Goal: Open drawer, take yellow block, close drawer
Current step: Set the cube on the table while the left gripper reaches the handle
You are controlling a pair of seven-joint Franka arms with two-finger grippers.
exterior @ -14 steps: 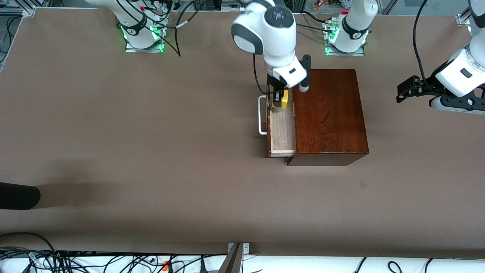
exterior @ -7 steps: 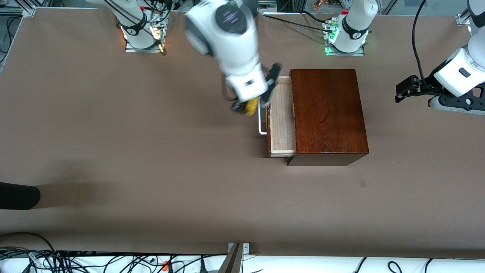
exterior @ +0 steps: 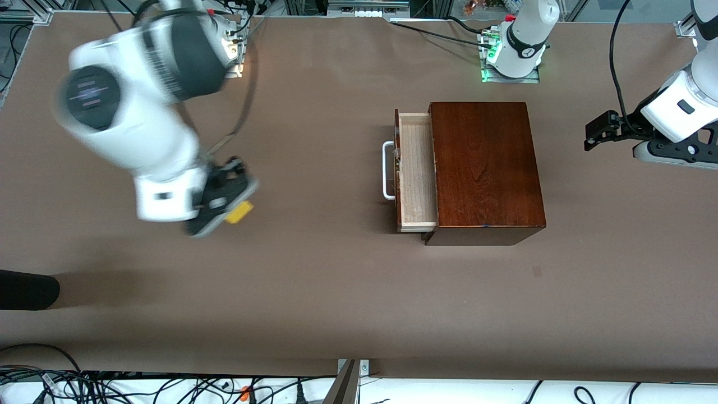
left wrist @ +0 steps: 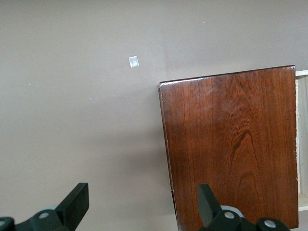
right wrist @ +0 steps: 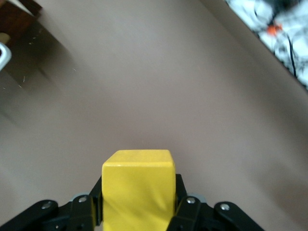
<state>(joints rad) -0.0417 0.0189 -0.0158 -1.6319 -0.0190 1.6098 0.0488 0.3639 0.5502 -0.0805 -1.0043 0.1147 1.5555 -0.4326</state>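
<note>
My right gripper [exterior: 233, 212] is shut on the yellow block [exterior: 239, 212] and holds it in the air over bare table, well away from the box toward the right arm's end. The block fills the right wrist view [right wrist: 138, 190] between the fingers. The drawer [exterior: 416, 171] of the dark wooden box [exterior: 485, 168] stands pulled out, its pale interior bare and its white handle [exterior: 387, 171] facing the right arm's end. My left gripper [exterior: 595, 132] is open in the air past the box toward the left arm's end; its wrist view shows the box top [left wrist: 231, 139].
A dark rounded object [exterior: 25, 289] lies at the table edge toward the right arm's end. Cables [exterior: 112, 384] run along the edge nearest the front camera. A small pale mark [left wrist: 134, 61] sits on the table near the box.
My right gripper lifted the yellow block out of the drawer and swung it fast away from the box toward the right arm's end. The left arm barely moved.
</note>
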